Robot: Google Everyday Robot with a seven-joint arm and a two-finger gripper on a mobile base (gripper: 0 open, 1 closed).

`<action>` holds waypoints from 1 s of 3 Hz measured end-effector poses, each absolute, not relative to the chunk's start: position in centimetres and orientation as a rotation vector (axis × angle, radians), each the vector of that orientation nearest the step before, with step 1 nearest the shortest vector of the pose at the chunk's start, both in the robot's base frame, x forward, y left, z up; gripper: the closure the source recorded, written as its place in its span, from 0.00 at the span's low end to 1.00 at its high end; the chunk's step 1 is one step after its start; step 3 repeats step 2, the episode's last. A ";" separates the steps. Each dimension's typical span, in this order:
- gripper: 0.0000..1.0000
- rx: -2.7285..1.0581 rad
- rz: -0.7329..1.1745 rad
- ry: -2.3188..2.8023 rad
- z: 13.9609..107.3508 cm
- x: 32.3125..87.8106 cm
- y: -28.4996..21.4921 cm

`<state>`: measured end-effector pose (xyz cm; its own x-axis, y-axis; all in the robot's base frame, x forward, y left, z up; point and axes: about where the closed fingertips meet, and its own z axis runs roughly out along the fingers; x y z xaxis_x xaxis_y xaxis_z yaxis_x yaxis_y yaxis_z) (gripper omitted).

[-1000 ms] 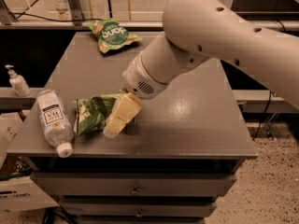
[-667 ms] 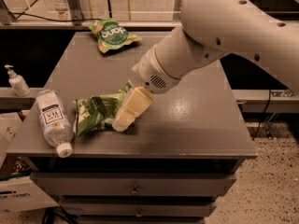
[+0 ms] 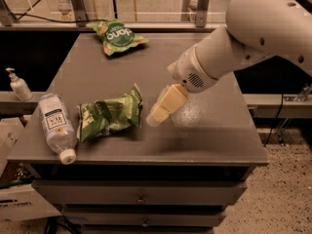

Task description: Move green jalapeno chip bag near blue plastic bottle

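Task looks basically done: bag lies flat at the table's front-left, just beside bottle, at its 3 o'clock. Bag's long axis runs 8-to-2 o'clock. Gripper hovers at bag's 3 o'clock, clear of it, holding nothing; its width, can't tell.

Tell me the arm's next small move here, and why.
Likely draw the gripper up and back, touching nothing. The green jalapeno chip bag already lies close beside the blue plastic bottle, and the gripper hangs just right of the bag, apart from it.
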<state>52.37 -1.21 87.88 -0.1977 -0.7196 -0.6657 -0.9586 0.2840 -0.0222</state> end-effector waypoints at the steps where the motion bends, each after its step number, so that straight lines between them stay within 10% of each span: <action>1: 0.00 -1.440 0.523 2.022 87.5 53.9 -4.8; 3: 0.00 -1.435 0.521 2.024 87.5 54.1 -5.1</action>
